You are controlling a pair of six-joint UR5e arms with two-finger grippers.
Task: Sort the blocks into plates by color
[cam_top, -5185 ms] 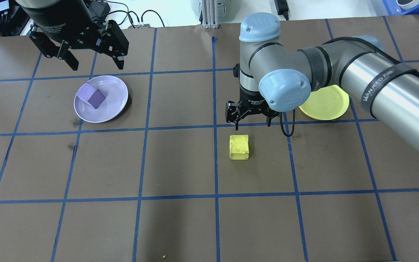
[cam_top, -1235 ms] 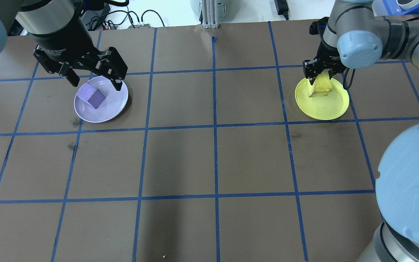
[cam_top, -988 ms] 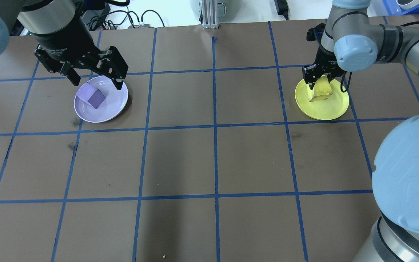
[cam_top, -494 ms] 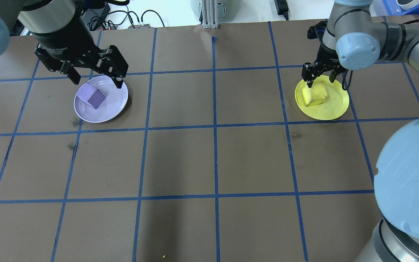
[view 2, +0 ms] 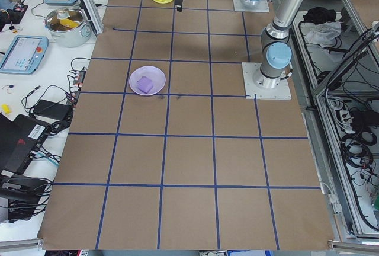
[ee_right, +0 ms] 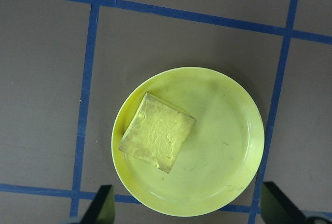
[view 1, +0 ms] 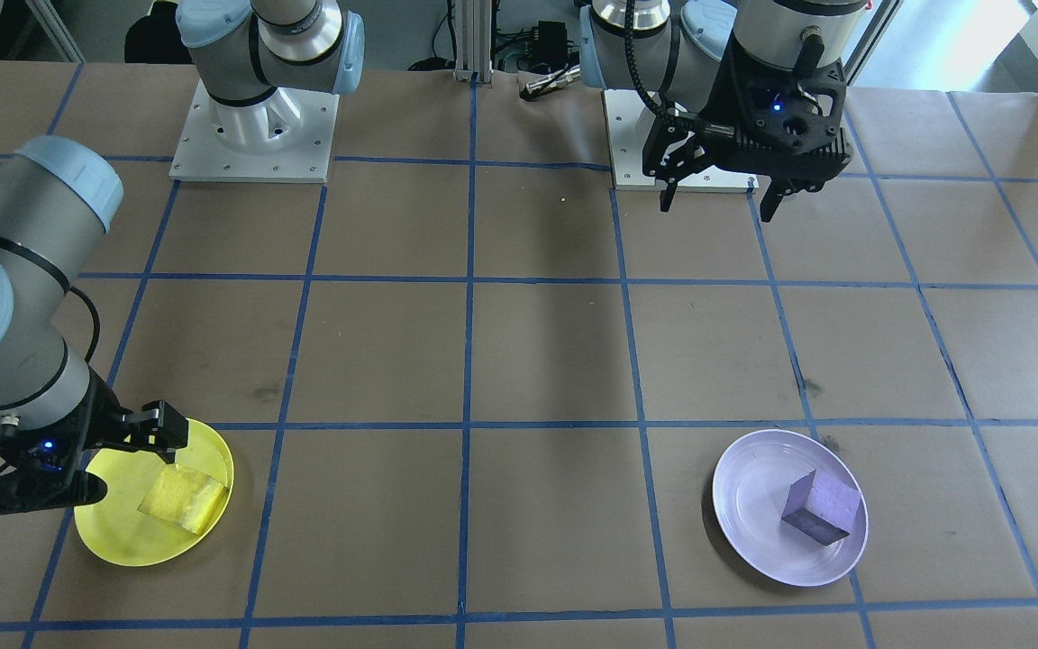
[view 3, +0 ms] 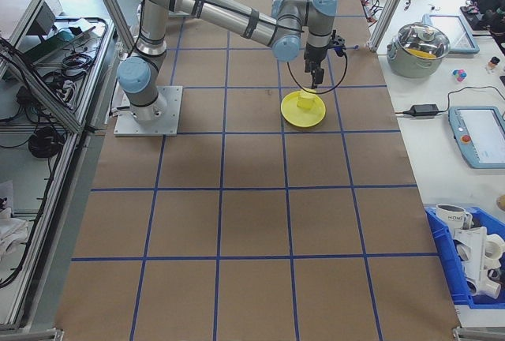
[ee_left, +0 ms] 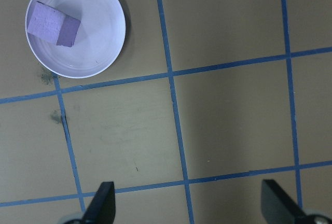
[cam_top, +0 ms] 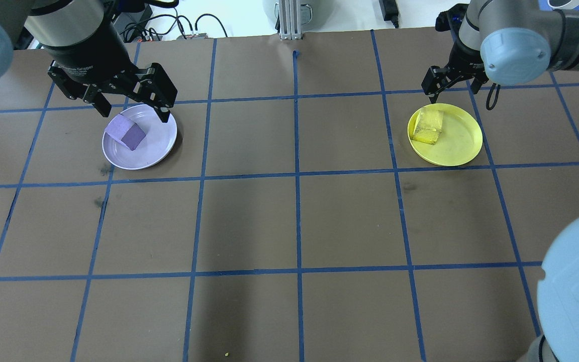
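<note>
Right gripper (cam_top: 451,88) released, empty; yellow block (cam_top: 429,126) lies below it in the yellow plate (cam_top: 463,143). Left gripper (cam_top: 132,108) spread wide above bare table, off to the side of the purple block (cam_top: 125,132) in the lavender plate (cam_top: 156,148). Lift straight up; don't clip rims.

"Gripper" lettering on left gripper (cam_top: 113,88) body.
</note>
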